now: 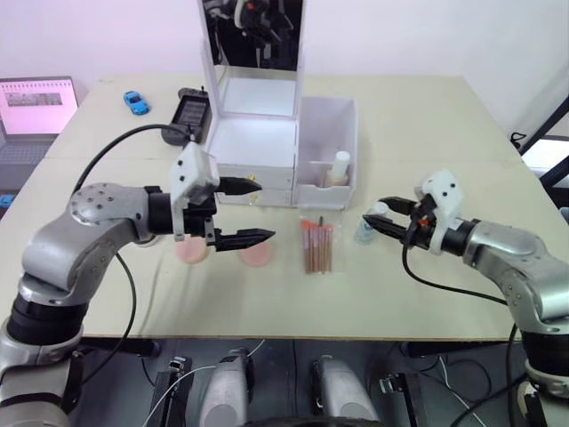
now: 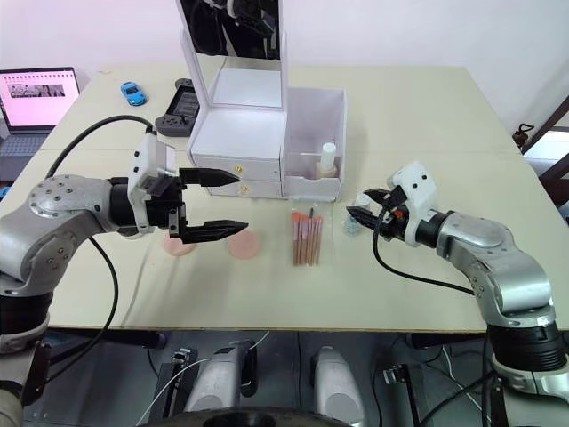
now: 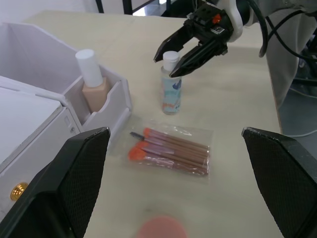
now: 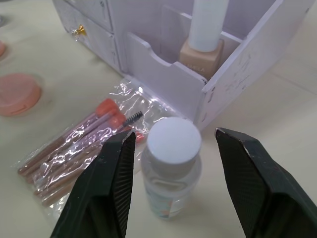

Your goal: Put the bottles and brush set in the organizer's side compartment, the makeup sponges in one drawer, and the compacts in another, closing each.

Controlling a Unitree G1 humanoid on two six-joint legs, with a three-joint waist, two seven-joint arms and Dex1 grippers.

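The short clear bottle (image 4: 172, 168) with a white cap stands upright on the table beside the brush set (image 1: 316, 246). My right gripper (image 4: 174, 133) is open, with a finger on each side of the cap and not touching it. The taller beige bottle (image 1: 339, 169) stands in the side compartment (image 1: 327, 142) of the white organizer (image 1: 253, 147). Two pink makeup sponges lie in front of the drawers. My left gripper (image 1: 265, 212) hovers open above them, holding nothing. The compacts are in view.
Both gold-knobbed drawers (image 2: 236, 188) look shut under the upright mirror (image 1: 258, 36). Behind the organizer to the left lie a black controller (image 1: 190, 111) and a blue toy car (image 1: 136, 101). A laptop (image 1: 36, 107) stands at the far left.
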